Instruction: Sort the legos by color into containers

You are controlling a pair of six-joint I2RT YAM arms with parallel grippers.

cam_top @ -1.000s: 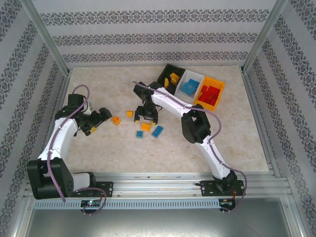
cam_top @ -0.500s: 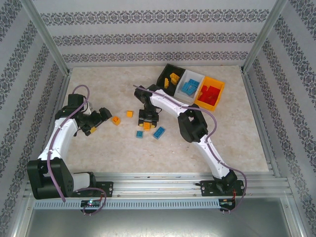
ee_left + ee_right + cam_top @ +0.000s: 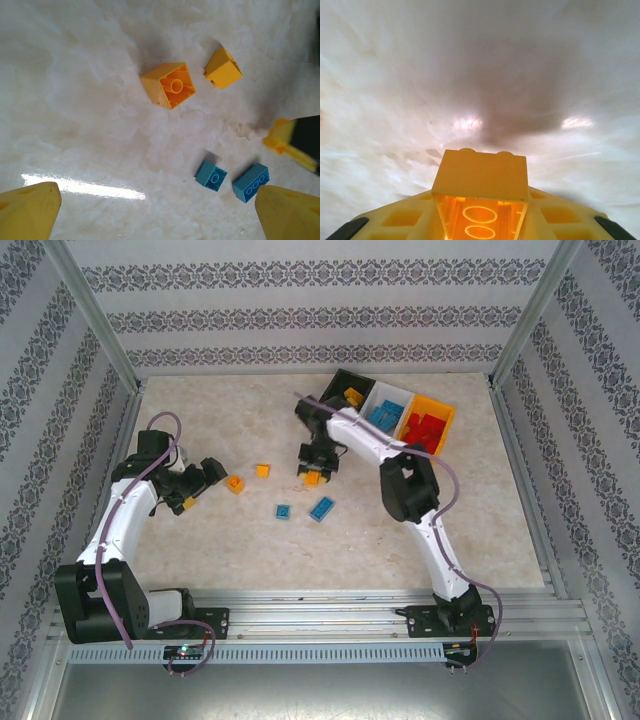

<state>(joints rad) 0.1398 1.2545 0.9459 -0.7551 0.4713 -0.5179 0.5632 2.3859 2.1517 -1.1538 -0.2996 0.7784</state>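
Right tool (image 3: 316, 472): clamped on an orange-yellow brick (image 3: 480, 176), hollow underside toward the wrist camera, apparently clear of the desk (image 3: 230, 540).
Left tool (image 3: 160, 215): spread wide, gripping nothing, hovering over loose bricks at the left of the desk.
Step in hand: by judgement, carrying the gripped brick to the black bin (image 3: 330, 392), where other orange-yellow pieces already lie.
Doing it well: keep the squeeze firm, stay high enough to pass the bin's near wall, centre over the black compartment rather than the white bin (image 3: 395, 390) just to its right, and release low to avoid a bounce-out.
Brick relative to tool: between the pads, seated deep, far end poking out past the tips.
Brick relative to bin: nearer and to the left of the black bin, close but apart from it.
Left to sort: loose orange-yellow bricks (image 3: 169, 86) and blue bricks (image 3: 210, 176) on the desk, between the two tools.
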